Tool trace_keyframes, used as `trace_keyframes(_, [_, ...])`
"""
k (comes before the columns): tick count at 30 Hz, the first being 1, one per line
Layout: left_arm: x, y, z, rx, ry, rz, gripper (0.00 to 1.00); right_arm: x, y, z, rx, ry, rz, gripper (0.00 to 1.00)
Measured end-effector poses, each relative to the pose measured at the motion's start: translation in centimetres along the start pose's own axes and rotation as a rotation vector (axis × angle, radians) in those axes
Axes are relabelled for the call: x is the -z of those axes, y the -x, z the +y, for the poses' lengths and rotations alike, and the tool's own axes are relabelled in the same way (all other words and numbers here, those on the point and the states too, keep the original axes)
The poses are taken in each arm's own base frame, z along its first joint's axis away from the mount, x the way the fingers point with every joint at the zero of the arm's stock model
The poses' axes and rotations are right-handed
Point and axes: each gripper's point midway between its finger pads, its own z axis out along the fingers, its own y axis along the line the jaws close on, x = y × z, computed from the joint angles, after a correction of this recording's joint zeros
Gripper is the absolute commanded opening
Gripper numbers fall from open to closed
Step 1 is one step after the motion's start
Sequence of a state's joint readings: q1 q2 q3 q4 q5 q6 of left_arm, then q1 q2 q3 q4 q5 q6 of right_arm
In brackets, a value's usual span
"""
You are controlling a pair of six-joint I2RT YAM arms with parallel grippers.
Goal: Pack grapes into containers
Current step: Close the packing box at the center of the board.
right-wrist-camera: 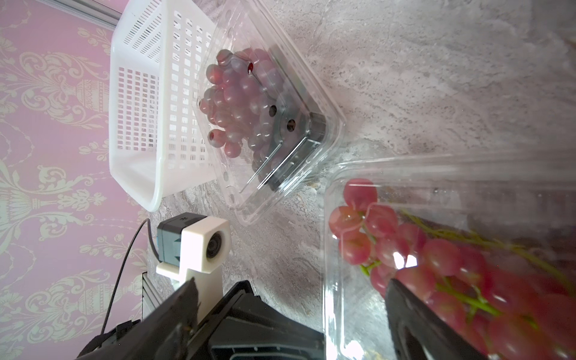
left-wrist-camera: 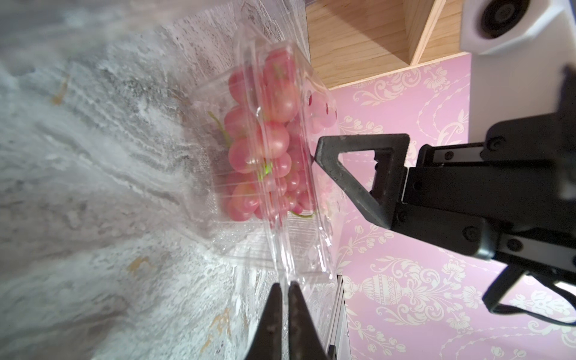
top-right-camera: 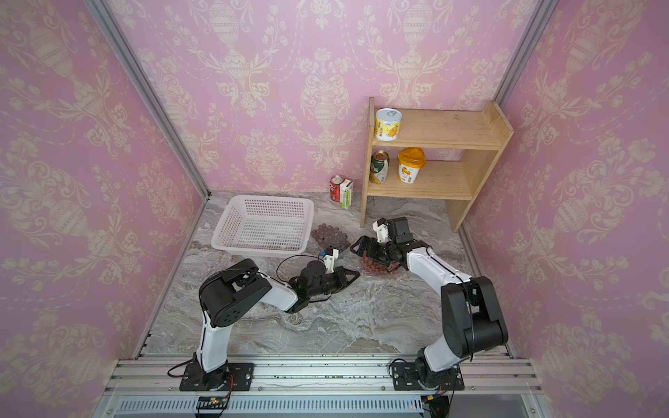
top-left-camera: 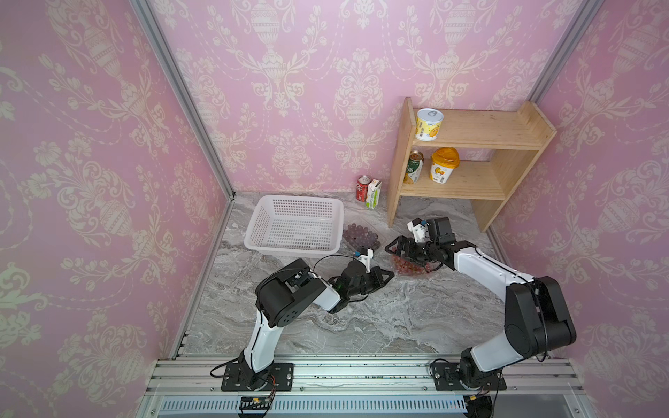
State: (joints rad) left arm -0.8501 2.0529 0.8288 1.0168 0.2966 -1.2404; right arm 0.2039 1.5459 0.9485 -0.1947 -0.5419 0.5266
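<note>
You get little of the pink-grape box (top-left-camera: pixel 407 268) in both top views. The right arm's wrist covers its far half, and only a red patch shows on the table (top-left-camera: pixel 325 325). The right wrist view cuts it off too, so you see it from end to end only in the left wrist view. Its lid lies down over the pink grapes (left-wrist-camera: pixel 271 143), but you cannot tell whether it has snapped shut.

The left claw (left-wrist-camera: pixel 285 293) is closed, its two tips pressed together on the clear lip at the box's near end. The right claw (right-wrist-camera: pixel 291 283) stands wide open and grips nothing. One finger (left-wrist-camera: pixel 325 149) has its tip against the lid, and the other stands clear of the box.

The box lies flat, its length running straight away from the left claw toward the shelf (top-left-camera: pixel 467 159). The bunch lies along it, green stem lengthwise.

The dark-grape box (right-wrist-camera: pixel 280 174) sits flat just beside the basket (top-left-camera: pixel 293 224), turned corner-on to you, near the other box but apart from it. Its dark grapes (right-wrist-camera: pixel 240 93) crowd the end toward the basket. A dark angular shape shows through the opposite corner; you cannot make out what it is.
</note>
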Motion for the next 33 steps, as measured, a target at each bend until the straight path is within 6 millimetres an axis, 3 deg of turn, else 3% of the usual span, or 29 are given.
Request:
trace_keyframes(3, [-0.2,0.1,-0.1,-0.001,-0.004,-0.001,0.12,0.0,0.0,0.0,0.0,0.0,0.0,0.95])
trace_keyframes(7, [-0.3,0.1,0.0,0.007,0.002,-0.001,0.28,0.0,0.0,0.0,0.0,0.0,0.0,0.95])
trace_keyframes(12, [-0.3,0.0,0.3,0.011,0.01,0.002,0.32,0.0,0.0,0.0,0.0,0.0,0.0,0.95])
trace_keyframes(22, [-0.7,-1.0,-0.1,0.007,0.004,0.02,0.27,0.0,0.0,0.0,0.0,0.0,-0.001,0.95])
trace_keyframes(33, [-1.4,-0.7,-0.4,0.004,-0.006,0.013,0.26,0.0,0.1,0.1,0.003,0.003,-0.005,0.95])
